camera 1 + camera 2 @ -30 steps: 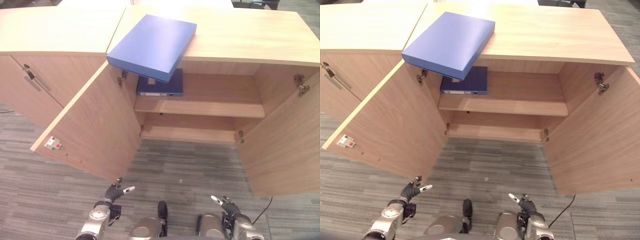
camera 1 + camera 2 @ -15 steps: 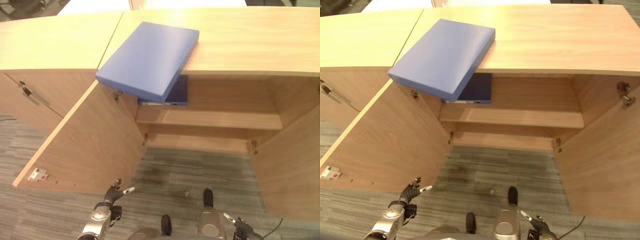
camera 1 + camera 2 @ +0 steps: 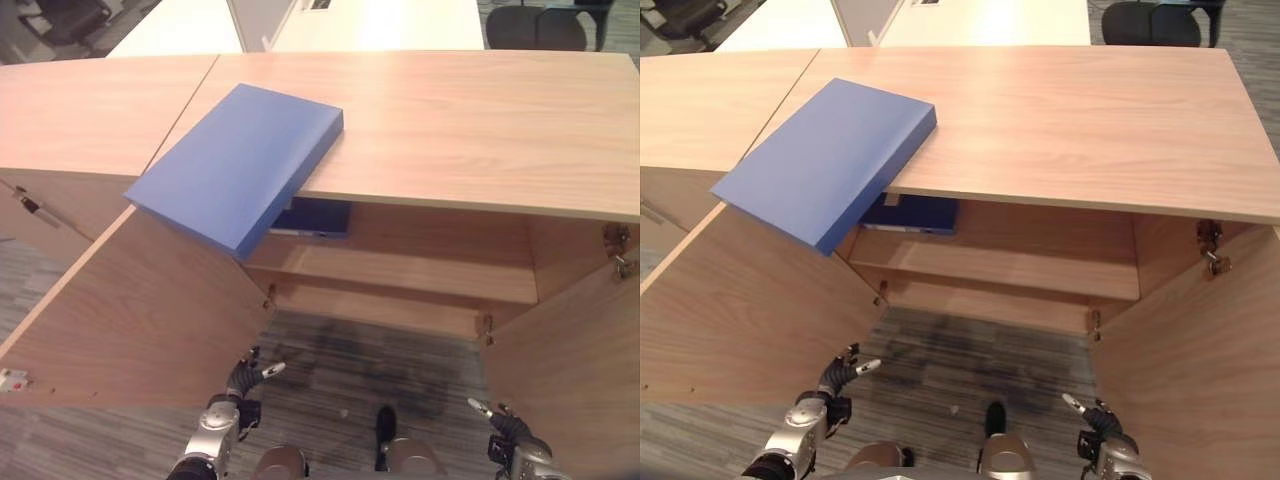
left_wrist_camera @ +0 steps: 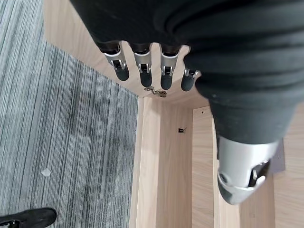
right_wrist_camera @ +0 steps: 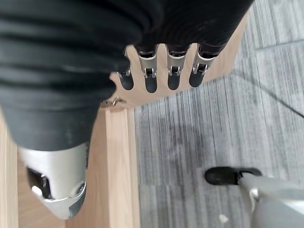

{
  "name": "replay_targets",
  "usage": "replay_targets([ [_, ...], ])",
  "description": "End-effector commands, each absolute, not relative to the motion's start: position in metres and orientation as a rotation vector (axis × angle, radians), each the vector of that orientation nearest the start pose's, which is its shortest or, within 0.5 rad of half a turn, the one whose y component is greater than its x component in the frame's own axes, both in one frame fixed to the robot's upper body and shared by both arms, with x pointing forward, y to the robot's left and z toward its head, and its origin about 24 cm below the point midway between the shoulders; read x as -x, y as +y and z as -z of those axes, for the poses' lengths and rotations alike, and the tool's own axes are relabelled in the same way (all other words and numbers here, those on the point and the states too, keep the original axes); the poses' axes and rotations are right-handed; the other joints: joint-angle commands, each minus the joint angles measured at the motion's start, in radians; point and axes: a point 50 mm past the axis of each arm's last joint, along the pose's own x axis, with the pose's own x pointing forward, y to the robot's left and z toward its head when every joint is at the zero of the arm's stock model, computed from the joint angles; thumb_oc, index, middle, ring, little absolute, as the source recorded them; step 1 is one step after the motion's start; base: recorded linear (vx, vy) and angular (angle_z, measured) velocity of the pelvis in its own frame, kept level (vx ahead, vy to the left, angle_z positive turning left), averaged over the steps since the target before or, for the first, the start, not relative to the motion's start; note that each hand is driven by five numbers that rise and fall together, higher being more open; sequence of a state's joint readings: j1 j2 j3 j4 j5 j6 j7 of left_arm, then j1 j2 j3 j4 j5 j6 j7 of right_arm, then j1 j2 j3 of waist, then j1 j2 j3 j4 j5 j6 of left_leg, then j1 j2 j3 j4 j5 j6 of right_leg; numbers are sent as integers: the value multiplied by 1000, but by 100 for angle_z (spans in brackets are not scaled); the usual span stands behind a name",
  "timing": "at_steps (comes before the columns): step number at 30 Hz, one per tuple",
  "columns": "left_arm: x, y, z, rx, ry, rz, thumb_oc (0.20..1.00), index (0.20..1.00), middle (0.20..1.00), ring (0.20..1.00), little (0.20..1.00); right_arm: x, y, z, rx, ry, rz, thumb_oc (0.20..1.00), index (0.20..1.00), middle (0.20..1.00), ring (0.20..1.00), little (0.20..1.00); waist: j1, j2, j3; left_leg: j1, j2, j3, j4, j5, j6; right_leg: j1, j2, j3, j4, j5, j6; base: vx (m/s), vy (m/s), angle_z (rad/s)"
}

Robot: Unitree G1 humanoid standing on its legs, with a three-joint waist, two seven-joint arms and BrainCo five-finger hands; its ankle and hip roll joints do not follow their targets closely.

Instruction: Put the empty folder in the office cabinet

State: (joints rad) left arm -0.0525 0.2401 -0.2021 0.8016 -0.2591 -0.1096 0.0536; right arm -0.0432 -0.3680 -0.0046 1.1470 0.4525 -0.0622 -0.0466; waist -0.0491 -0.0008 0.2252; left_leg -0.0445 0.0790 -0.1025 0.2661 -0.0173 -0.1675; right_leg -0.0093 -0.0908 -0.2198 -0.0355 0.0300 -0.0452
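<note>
Meanwhile, the blue folder (image 3: 235,165) lies on the cabinet (image 3: 470,120) top, one corner overhanging its open left door (image 3: 130,310); below the cabinet, left hand (image 3: 240,383) and right hand (image 3: 505,428) hang relaxed, holding nothing.

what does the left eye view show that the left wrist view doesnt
Left eye view: the blue folder lying on the cabinet top, overhanging its front edge, and a darker folder on the upper shelf. Left wrist view: the fingers close up, straight, touching nothing. Both: the left hand, open and empty, cabinet wood and grey carpet.
</note>
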Motion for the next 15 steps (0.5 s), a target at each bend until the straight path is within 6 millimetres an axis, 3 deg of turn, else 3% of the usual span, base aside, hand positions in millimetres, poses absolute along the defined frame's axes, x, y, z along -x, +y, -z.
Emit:
replay_targets([
  [1, -211, 205, 89, -125, 583, -30, 1000, 1000, 1000, 1000, 1000, -120, -301, 128, -47, 951, 513, 1000, 1000, 1000, 1000, 1000, 23, 18, 10, -19, 5, 50, -123, -36, 48, -20, -83, 87, 97, -68, 142, 128, -1, 16],
  [8, -204, 211, 90, -133, 587, -32, 1000, 1000, 1000, 1000, 1000, -112, -286, 137, -69, 993, 483, 1000, 1000, 1000, 1000, 1000, 40, 14, -21, 42, -17, 63, -186, -58, 68, 37, -86, 105, 20, -30, 165, 114, 52, -13],
  [15, -195, 227, 94, -156, 623, -89, 1000, 1000, 1000, 1000, 1000, -115, -270, 141, -62, 1004, 402, 1000, 1000, 1000, 1000, 1000, 57, 2, -33, 109, -14, 69, -240, -71, 91, 48, -98, 118, 33, -28, 180, 40, 66, -5],
])
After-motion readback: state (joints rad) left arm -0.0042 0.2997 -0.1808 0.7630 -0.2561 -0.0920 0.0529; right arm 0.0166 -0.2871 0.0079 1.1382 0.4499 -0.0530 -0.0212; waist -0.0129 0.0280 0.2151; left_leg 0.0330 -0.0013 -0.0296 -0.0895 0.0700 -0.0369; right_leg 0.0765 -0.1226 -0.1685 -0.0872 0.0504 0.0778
